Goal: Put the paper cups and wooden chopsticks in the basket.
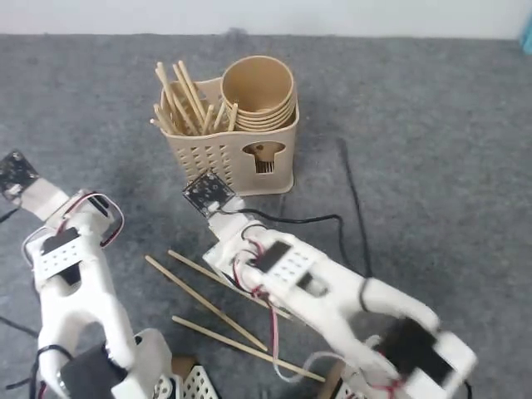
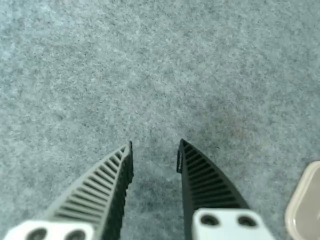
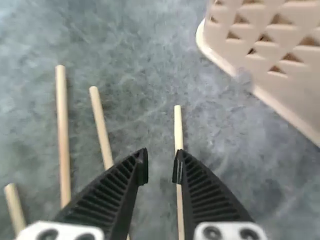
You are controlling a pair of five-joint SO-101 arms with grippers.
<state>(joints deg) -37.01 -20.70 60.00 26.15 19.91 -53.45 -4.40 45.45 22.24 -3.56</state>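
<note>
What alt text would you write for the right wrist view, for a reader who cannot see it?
The right gripper, slightly open, hangs over wooden chopsticks lying on grey carpet, one chopstick in line with its gap. A perforated beige basket stands close by.

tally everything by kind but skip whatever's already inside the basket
loose wooden chopsticks: 4
basket: 1
grippers: 2, the left gripper and the right gripper
total: 7
</note>
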